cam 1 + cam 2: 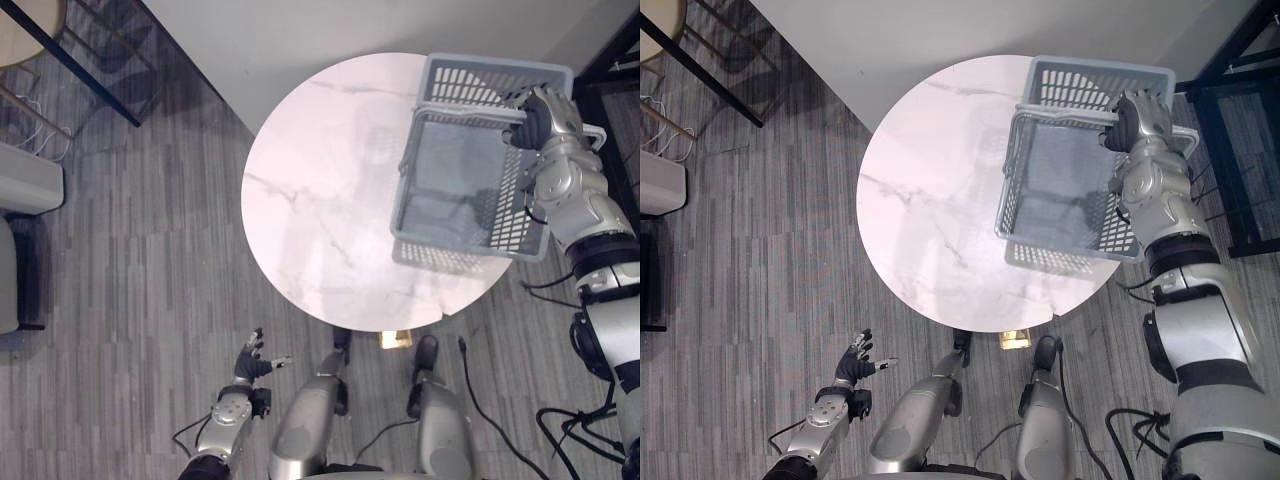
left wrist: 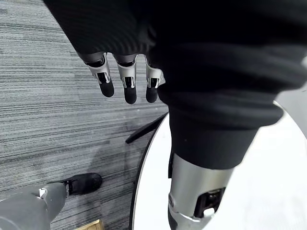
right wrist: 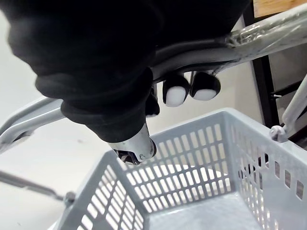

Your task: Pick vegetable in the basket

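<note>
Over the far right part of the round white marble-topped table [image 1: 320,200] hangs a grey slotted plastic basket [image 1: 455,250], tilted, with its right side reaching out past the table's edge. It seems to be off the surface, judging by the shadow on the marble under its near wall. What I can see of the basket's floor is bare grey plastic, and I cannot tell where any vegetable lies. The right hand [image 1: 545,115] carries the basket from above, its dark-tipped fingers [image 3: 192,91] curled round the pale metal bar handle [image 3: 268,29] with the thumb closing on the other side. I take the step in hand to be setting the basket down. To do that well, the arm should first bring it inward toward the middle of the table, so the whole base lands on marble and nothing overhangs the rim. That also takes it away from the black metal rack [image 1: 1240,120] just beside that arm. It should then level the tilt and lower slowly. The curl on the handle should loosen only once the weight sits flat on the table. The left hand [image 1: 252,362] hangs low over the floor, well apart from the table, fingers [image 2: 129,86] straight and relaxed, holding nothing.
</note>
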Controlling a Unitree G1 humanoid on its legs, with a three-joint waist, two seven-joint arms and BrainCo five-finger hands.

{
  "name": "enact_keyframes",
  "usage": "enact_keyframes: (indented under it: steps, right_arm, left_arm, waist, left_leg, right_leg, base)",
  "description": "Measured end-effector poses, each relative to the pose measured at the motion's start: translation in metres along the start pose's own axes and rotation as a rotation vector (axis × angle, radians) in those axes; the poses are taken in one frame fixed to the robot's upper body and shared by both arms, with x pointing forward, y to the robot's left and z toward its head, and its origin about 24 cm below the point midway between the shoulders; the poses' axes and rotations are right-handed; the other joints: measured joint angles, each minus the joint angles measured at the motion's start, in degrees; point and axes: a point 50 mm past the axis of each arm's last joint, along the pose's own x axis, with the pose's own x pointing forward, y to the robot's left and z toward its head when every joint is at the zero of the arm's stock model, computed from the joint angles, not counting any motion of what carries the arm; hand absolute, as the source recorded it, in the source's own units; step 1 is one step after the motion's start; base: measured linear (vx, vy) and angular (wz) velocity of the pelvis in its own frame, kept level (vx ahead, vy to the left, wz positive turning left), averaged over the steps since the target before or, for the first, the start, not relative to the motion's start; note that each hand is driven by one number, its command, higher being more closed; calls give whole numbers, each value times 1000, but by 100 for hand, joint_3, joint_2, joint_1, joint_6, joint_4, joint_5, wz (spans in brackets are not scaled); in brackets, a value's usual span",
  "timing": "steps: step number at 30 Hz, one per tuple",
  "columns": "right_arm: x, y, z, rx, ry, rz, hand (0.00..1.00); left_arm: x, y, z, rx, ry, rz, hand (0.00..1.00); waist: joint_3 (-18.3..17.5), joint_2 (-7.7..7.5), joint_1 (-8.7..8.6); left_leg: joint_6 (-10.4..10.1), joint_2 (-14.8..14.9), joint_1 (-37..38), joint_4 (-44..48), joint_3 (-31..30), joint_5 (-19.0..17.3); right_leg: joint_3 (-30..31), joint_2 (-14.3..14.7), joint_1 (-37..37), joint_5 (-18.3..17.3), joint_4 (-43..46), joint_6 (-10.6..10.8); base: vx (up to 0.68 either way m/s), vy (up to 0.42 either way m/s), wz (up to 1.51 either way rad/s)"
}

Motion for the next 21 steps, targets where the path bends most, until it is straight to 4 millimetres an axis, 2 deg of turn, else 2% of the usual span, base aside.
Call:
enact_keyframes:
  steps: [3,5,6,7,10,11,13,16,18,19,21]
  right_arm:
    - [-29,24,-16,166,49,21,100]
    - [-62,45,-29,300,97,56,100]
    - [-70,50,-31,324,105,68,100]
    - [-92,58,-38,379,132,86,100]
    - [-124,61,-57,433,202,104,100]
    - [-143,58,-70,452,249,93,100]
    - [-167,54,-86,474,323,78,100]
    - [-202,52,-107,523,443,60,100]
    - [-224,57,-116,583,524,62,100]
    - [-239,62,-120,628,573,75,100]
    - [-254,69,-122,702,619,101,100]
  left_arm:
    - [0,0,-2,-9,11,3,0]
    - [-1,0,-3,-12,15,3,0]
    - [-2,1,-4,-14,18,8,0]
    - [-4,6,-7,-20,30,25,0]
    - [-11,14,-16,-42,56,45,0]
    - [-16,18,-21,-52,68,62,0]
    - [-21,23,-27,-63,83,83,0]
    - [-31,30,-34,-78,93,112,0]
    - [-35,33,-35,-82,90,124,0]
    - [-37,34,-35,-83,89,120,0]
    - [-37,33,-33,-85,76,103,0]
  waist:
    - [-52,-114,-147]
    - [-161,-317,-242]
    - [-210,-384,-260]
    - [-330,-530,-353]
    - [-555,-740,-426]
    - [-721,-810,-509]
    - [-954,-864,-551]
    - [-1280,-889,-712]
    - [-1357,-901,-811]
    - [-1449,-895,-827]
    - [-1484,-901,-835]
  left_leg:
    - [-10,8,115,0,-1,-8]
    - [-49,24,218,0,78,-40]
    - [-57,29,235,0,118,-47]
    - [-66,35,301,0,162,-71]
    - [-91,42,482,0,315,-172]
    - [-90,42,585,0,406,-245]
    - [-90,49,696,-1,566,-332]
    - [-87,66,865,0,803,-442]
    - [-92,71,1032,0,945,-513]
    - [-102,77,1099,0,1032,-555]
    - [-117,90,1215,2,1154,-598]
  right_leg:
    - [2,11,133,6,-43,11]
    - [100,33,227,38,-130,54]
    - [137,39,231,45,-146,60]
    - [172,50,323,72,-241,80]
    - [332,64,447,78,-311,106]
    - [430,70,540,87,-389,146]
    - [588,81,614,114,-493,189]
    - [825,95,670,121,-530,201]
    - [962,125,794,142,-603,207]
    - [1056,149,807,142,-609,207]
    - [1182,178,851,143,-602,206]
  base:
    - [-3,1,-1]
    - [0,7,-16]
    - [18,3,-23]
    - [33,1,-16]
    - [45,6,-27]
    - [42,6,-36]
    - [61,7,-46]
    - [60,2,-39]
    - [41,4,-40]
    - [29,2,-43]
    - [30,-5,-39]
